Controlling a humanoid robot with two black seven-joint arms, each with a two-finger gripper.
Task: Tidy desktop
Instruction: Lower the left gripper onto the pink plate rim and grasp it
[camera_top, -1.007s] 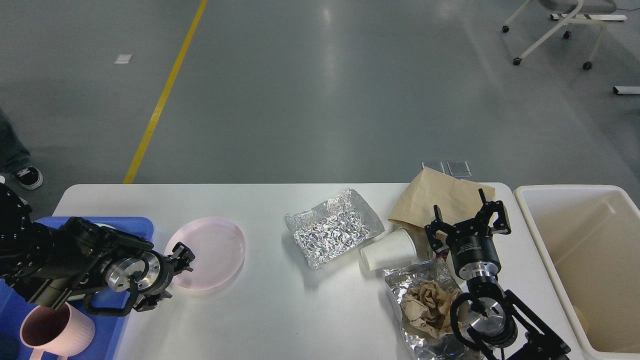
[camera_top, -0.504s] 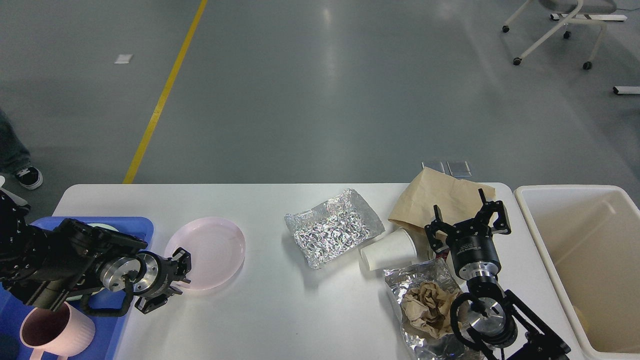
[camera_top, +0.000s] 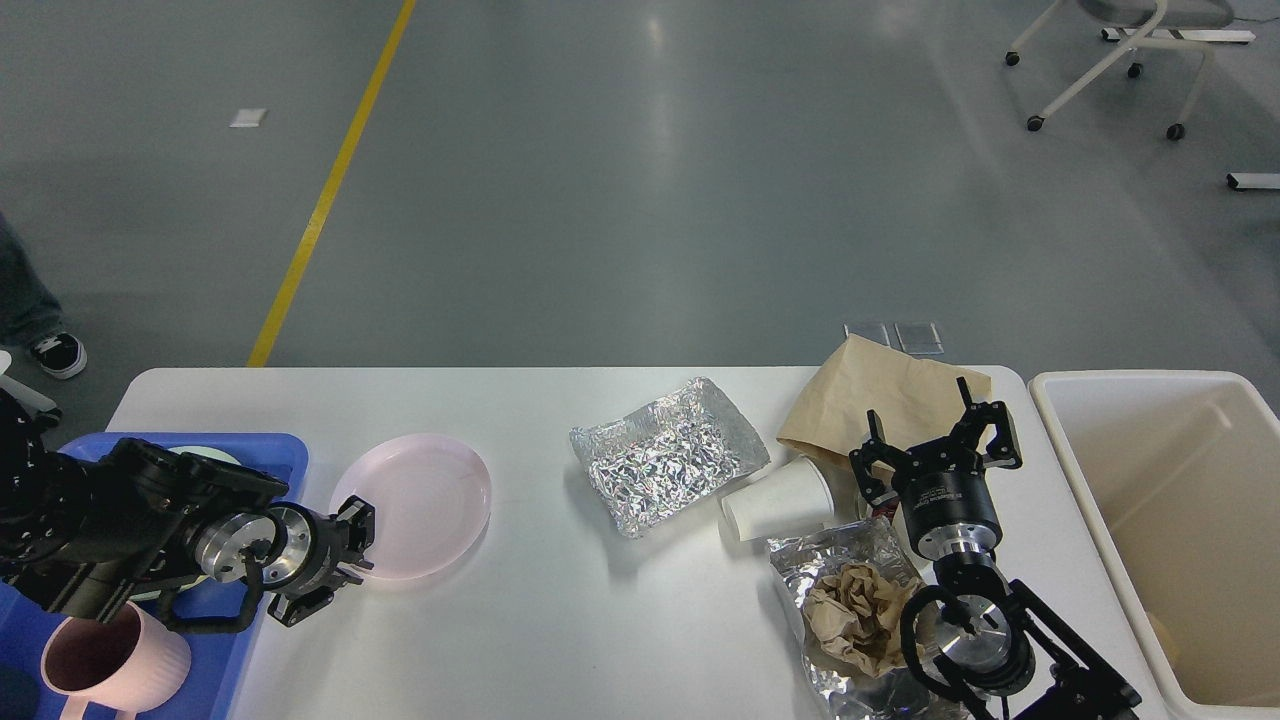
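My left gripper (camera_top: 352, 545): far end of my left arm, low at the left over the desktop (camera_top: 520, 630), right at the near-left rim of the pink plate (camera_top: 415, 505). Fingers small and dark against the wrist; I cannot tell whether they are spread or pressed together, nor whether they touch the plate's rim.

My right gripper (camera_top: 940, 440): held nearly level at the right, fingers spread wide, nothing between them. It hangs over the near edge of the brown paper bag (camera_top: 880, 400); I cannot tell if it touches the bag.

Hidden or cut off:
- Blue tray (camera_top: 270, 450), at the left edge of the desktop, mostly covered by my left arm; a white item in it shows only as a sliver.
- Pink mug (camera_top: 115, 665), in the tray's near end, cut by the bottom edge.
- Foil sheet (camera_top: 850, 560) holding crumpled brown paper (camera_top: 850, 615), near right, partly behind my right arm and cut off below.
- Cream plastic bin (camera_top: 1060, 430), beside the desktop's right end, cut by the frame.

In full view: crumpled foil tray (camera_top: 665, 455) mid-desktop; white paper cup (camera_top: 780, 498) on its side between it and the bag.

The desktop lies under both grippers and spreads from tray to bin.
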